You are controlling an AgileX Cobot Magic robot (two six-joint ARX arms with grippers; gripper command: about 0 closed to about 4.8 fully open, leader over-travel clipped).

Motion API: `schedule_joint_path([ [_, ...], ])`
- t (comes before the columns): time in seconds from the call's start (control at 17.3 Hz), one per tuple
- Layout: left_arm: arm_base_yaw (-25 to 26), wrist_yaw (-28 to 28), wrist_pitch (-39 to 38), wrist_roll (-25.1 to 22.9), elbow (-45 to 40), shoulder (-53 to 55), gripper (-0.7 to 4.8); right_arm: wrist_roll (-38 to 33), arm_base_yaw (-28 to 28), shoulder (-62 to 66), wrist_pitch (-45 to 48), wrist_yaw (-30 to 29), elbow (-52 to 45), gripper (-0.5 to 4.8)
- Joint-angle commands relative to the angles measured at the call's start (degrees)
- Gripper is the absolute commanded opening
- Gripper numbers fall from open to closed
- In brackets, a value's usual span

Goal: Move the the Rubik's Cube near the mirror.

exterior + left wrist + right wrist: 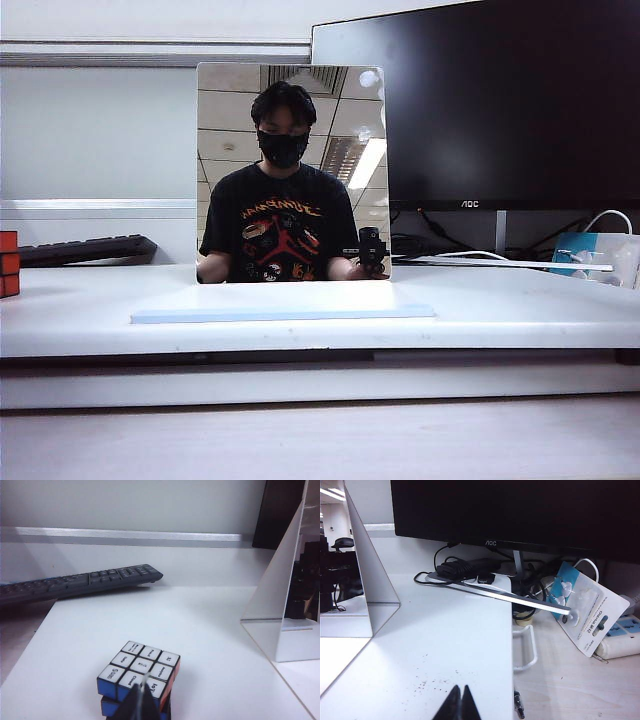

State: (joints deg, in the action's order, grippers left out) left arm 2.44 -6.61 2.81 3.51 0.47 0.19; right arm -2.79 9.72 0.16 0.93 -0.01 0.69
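Exterior view: the mirror (292, 172) stands upright on its flat pale base (282, 301) at the middle of the white table (500, 305), reflecting a masked person in a black printed shirt. The Rubik's Cube (9, 264) sits at the table's left edge, well apart from the mirror, half cut off by the frame, its orange-red face showing. A black keyboard (85, 249) lies behind it and a black AOC monitor (510, 100) stands behind the mirror toward the right. Neither arm shows here.

Left wrist view: the left gripper (142, 700) has its dark fingertips pressed together with nothing between them, just in front of the Rubik's Cube (140, 672), whose white lettered face points up and blue face toward the camera. The mirror (285, 605) stands off to one side.

Right wrist view: the right gripper (458, 702) is likewise pinched closed and empty above bare tabletop near the table's right edge, with the mirror (362, 575), the monitor (515, 510), a tangle of cables (465, 570) and a packaged item (585, 610) beyond
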Motion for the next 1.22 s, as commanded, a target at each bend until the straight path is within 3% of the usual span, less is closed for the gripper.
schedule_joint_path([
  [0.06, 0.1, 0.0, 0.7, 0.0, 0.1, 0.0, -0.01, -0.2, 0.0, 0.0, 0.6, 0.0, -0.3, 0.0],
  [0.29, 0.1, 0.0, 0.7, 0.0, 0.1, 0.0, -0.01, -0.2, 0.0, 0.0, 0.6, -1.9, -0.3, -0.01],
  [0.41, 0.1, 0.0, 0.7, 0.0, 0.1, 0.0, -0.01, -1.4, 0.1, 0.0, 0.7, -15.6, -0.3, -0.01],
  [0.69, 0.1, -0.2, 0.8, 3.0, 0.1, 0.0, -0.01, -4.8, 0.1, 0.0, 0.7, -38.6, -0.3, -0.01],
  [0.93, 0.1, -0.2, 3.6, 8.2, 0.1, 0.0, 0.07, -4.8, 0.0, 0.0, 1.2, -40.6, -0.3, -0.01],
  [0.98, 0.1, -0.2, 5.9, 8.4, 0.1, 0.0, 1.75, -4.7, 0.0, 0.0, 1.1, -40.4, -0.3, -0.01],
  [1.04, 0.1, 0.0, 7.9, 8.3, 0.1, 0.0, 4.7, -4.7, 0.0, 0.0, 1.1, -40.4, -0.3, -0.01],
  [1.22, 0.1, 1.6, 16.3, 9.1, 0.4, 0.0, 4.79, -4.7, 0.0, 0.0, 1.1, -40.4, -0.3, -0.01],
])
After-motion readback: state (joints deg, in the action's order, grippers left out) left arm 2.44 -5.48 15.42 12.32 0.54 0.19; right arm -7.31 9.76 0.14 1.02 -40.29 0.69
